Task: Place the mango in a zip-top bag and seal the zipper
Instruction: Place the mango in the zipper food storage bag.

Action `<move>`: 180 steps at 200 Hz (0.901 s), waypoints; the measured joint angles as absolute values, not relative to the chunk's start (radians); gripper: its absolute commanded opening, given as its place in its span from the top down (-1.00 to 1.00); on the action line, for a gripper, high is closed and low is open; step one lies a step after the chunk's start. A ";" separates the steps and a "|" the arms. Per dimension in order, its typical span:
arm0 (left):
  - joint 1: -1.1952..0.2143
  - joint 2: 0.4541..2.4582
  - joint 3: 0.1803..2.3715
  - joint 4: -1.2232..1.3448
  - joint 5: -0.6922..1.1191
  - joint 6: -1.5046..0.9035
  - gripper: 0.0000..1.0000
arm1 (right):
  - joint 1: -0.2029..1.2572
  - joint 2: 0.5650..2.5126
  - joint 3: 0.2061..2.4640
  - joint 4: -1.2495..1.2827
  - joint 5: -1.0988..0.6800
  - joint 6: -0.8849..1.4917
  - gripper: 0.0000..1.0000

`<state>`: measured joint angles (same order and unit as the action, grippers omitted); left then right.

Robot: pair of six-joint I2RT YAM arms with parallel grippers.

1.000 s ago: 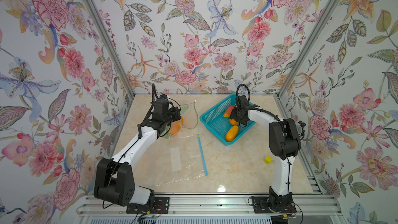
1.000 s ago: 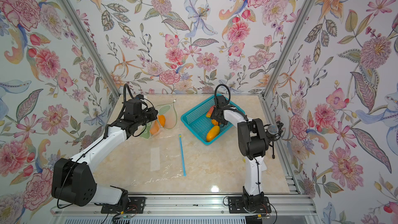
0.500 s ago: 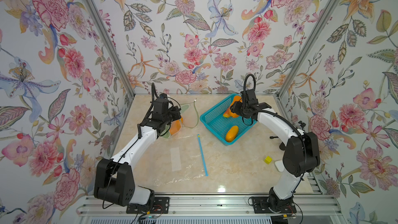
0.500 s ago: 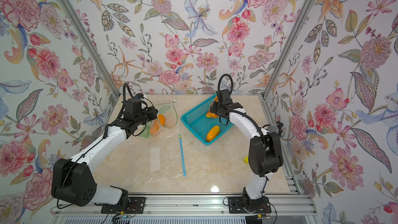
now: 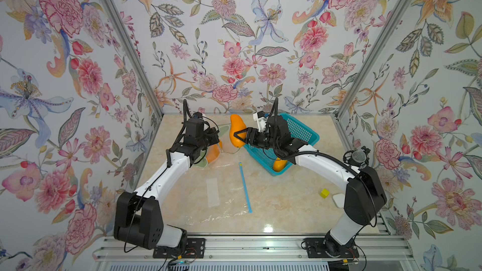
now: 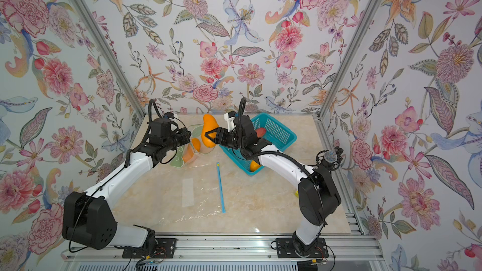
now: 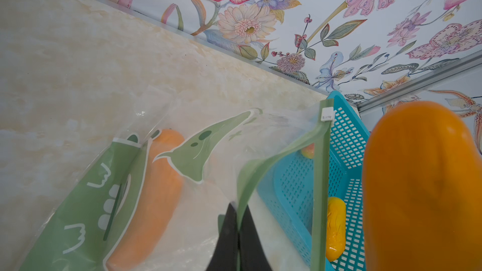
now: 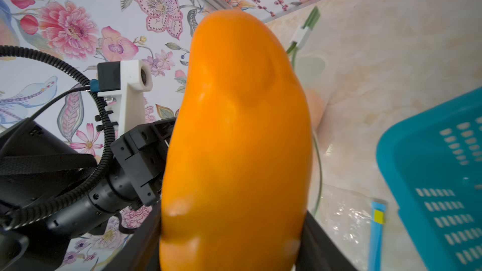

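My right gripper [image 5: 238,136] [image 6: 210,137] [image 8: 232,243] is shut on an orange mango [image 5: 236,129] [image 6: 208,130] [image 8: 234,126], held upright in the air between the basket and the bag. The zip-top bag [image 5: 220,152] [image 6: 194,155] [image 7: 182,157] is clear with a green print and lies at the back left. An orange fruit [image 7: 154,186] lies inside it. My left gripper [image 5: 216,138] [image 6: 188,138] [image 7: 238,213] is shut on the bag's green zipper rim [image 7: 319,178], lifting the mouth open towards the mango [image 7: 422,186].
A teal basket [image 5: 310,132] [image 6: 288,132] at the back right holds a yellow fruit [image 5: 279,166] and a reddish one [image 6: 260,132]. A second clear bag with a blue zipper strip [image 5: 245,185] lies flat mid-table. A yellow cube [image 5: 324,193] and a white piece [image 5: 338,200] sit near my right arm's base.
My right gripper has lifted the mango out of the basket and carried it left to the bag's mouth. My left gripper has kept still on the zipper rim.
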<state>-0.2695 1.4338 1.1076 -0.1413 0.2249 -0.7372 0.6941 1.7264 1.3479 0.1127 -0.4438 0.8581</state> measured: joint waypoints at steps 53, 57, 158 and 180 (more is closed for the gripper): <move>-0.270 1.434 1.109 -0.141 0.225 -0.728 1.00 | 0.736 1.774 1.347 0.162 -0.544 0.960 0.12; -0.270 1.434 1.109 -0.140 0.225 -0.727 1.00 | 0.736 1.776 1.347 0.161 -0.545 0.964 0.12; -0.270 1.447 1.104 -0.130 0.234 -0.721 1.00 | 0.742 1.809 1.369 0.002 -0.492 0.999 -0.09; -0.270 1.436 1.079 -0.126 0.238 -0.715 1.00 | 0.741 1.868 1.463 -0.032 -0.454 0.994 -0.26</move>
